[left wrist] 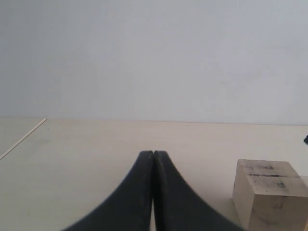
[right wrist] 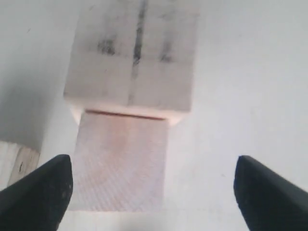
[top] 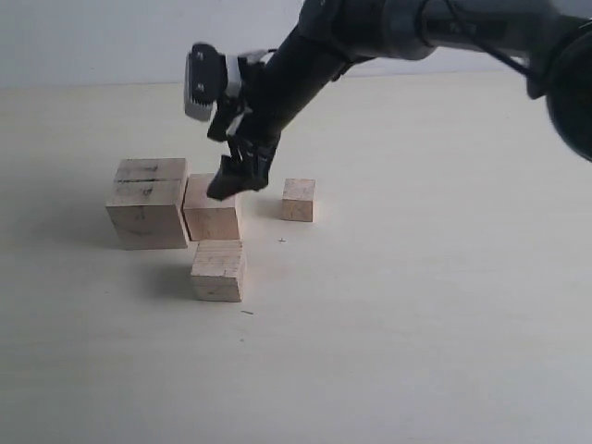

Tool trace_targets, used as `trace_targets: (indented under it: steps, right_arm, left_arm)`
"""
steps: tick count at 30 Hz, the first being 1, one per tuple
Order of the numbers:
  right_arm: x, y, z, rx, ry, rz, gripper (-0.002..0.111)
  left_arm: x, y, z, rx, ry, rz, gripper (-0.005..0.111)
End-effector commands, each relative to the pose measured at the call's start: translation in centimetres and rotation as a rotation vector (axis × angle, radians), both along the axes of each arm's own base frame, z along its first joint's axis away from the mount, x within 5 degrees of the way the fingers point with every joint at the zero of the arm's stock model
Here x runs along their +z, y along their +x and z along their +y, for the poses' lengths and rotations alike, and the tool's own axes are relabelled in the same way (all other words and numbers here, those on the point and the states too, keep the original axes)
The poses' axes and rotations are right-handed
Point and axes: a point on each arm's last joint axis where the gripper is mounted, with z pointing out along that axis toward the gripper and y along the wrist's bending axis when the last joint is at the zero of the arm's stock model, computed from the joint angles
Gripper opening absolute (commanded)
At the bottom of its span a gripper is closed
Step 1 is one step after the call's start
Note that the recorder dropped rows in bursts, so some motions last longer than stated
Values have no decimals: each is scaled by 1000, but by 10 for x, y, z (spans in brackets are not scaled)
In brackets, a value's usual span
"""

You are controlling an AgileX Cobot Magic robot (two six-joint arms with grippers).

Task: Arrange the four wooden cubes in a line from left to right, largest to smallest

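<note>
The largest wooden cube (top: 148, 203), smudged with dark marks, stands at the left, and the second cube (top: 213, 211) touches its right side. A third cube (top: 219, 270) lies in front of that one. The smallest cube (top: 299, 200) sits apart to the right. My right gripper (top: 231, 183) hangs open just above the second cube's (right wrist: 122, 161) back right corner, reaching across from the right, with the largest cube (right wrist: 134, 55) beyond it. My left gripper (left wrist: 153, 155) is shut on nothing, left of the largest cube (left wrist: 269, 192); it is out of the exterior view.
The cubes rest on a pale wooden table (top: 416, 324) with a white wall behind. The right arm (top: 388, 37) slants in from the upper right over the table's back.
</note>
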Motion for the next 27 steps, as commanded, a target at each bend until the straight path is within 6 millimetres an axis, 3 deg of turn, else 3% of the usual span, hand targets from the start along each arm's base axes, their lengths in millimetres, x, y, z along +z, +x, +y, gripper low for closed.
trace_targets:
  steps: [1, 6, 8, 11, 15, 21, 27]
  right_arm:
    - [77, -8, -10, -158, 80, -38, 86]
    - [131, -17, -41, -301, -16, -141, 85]
    - [141, -21, -52, -366, -70, -132, 85]
    - [138, -25, -64, -393, -174, -56, 85]
    - [113, -23, -63, -366, -275, 33, 85]
    - [54, -11, -54, -366, -371, 114, 85]
    - [7, 5, -48, -381, -415, 95, 85]
  left_arm:
    - [1, -1, 0, 1, -5, -9, 2]
    - [1, -1, 0, 1, -5, -9, 2]
    - [1, -1, 0, 1, -5, -9, 2]
    - [1, -1, 0, 1, -5, -9, 2]
    - [1, -1, 0, 1, -5, -9, 2]
    - [1, -1, 0, 1, -5, -9, 2]
    - [1, -1, 0, 1, -5, -9, 2]
